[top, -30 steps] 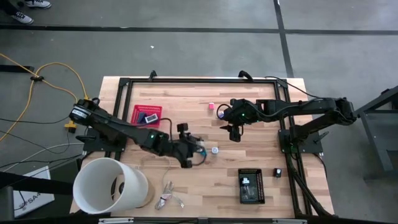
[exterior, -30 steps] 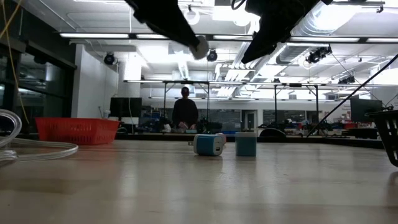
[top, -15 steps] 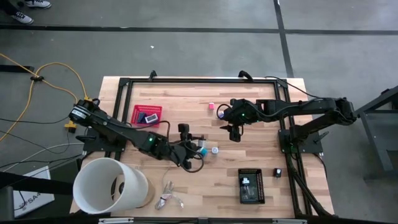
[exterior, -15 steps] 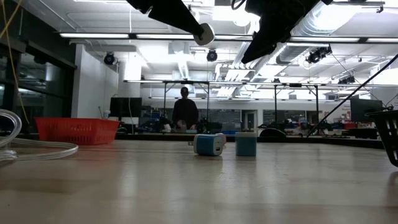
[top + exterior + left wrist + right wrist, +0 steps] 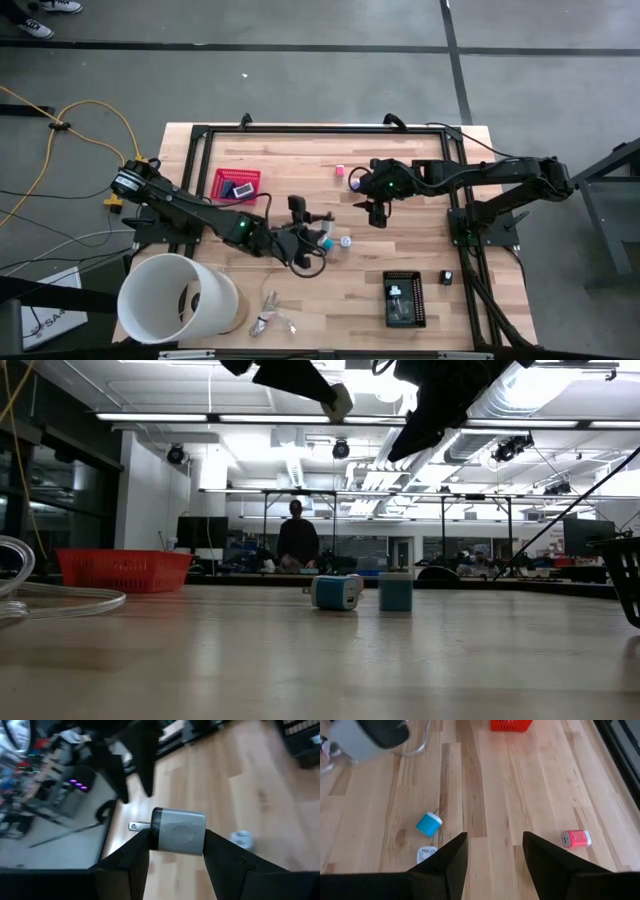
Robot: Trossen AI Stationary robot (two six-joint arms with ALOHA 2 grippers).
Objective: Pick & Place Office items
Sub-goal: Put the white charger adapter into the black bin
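A grey plug block [image 5: 178, 831] is clamped between the fingers of the left gripper [image 5: 175, 851], held above the middle of the desk [image 5: 400, 255]. Just right of it on the desk lie a teal block [image 5: 327, 241] and a white block [image 5: 345, 241]. The right gripper [image 5: 492, 851] is held spread and empty over the far middle of the desk, near a pink block [image 5: 576, 839].

Black tray [image 5: 404, 298] contents too small

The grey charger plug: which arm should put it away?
Left. Its gripper already holds the plug above the table, so it looks readier; the right gripper is open and empty.
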